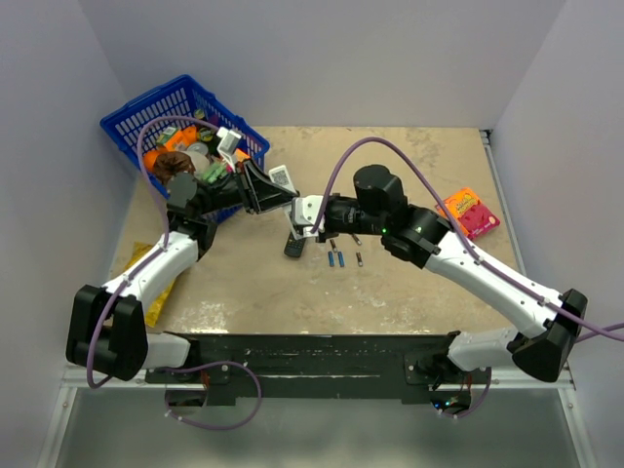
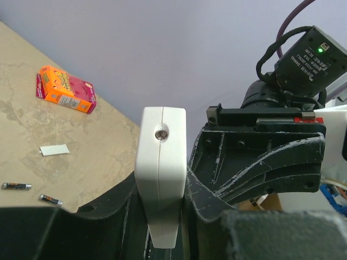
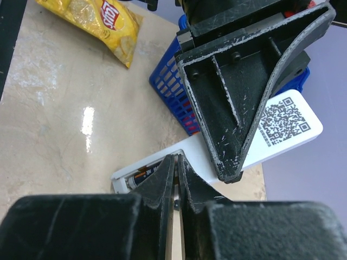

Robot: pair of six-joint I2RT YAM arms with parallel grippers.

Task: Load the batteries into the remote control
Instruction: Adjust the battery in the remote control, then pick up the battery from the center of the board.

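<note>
White remote control (image 3: 287, 122) is clamped edgewise in the left gripper (image 2: 160, 216), held above the table (image 1: 409, 292) near the blue basket (image 1: 146, 107), its back compartment open. One dark battery (image 3: 145, 176) seems seated inside. Other batteries (image 1: 333, 259) lie loose on the table, so loading looks partly done. The right gripper (image 3: 177, 170), fingers together, has its tips at the compartment.

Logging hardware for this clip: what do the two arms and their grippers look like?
Left arm and right arm match: white link shells, black joint housings, a purple cable looping along each. The left gripper and right gripper are black, with ribbed triangular fingers scuffed by pale scratches. The right wrist's black camera shows a green light.
</note>
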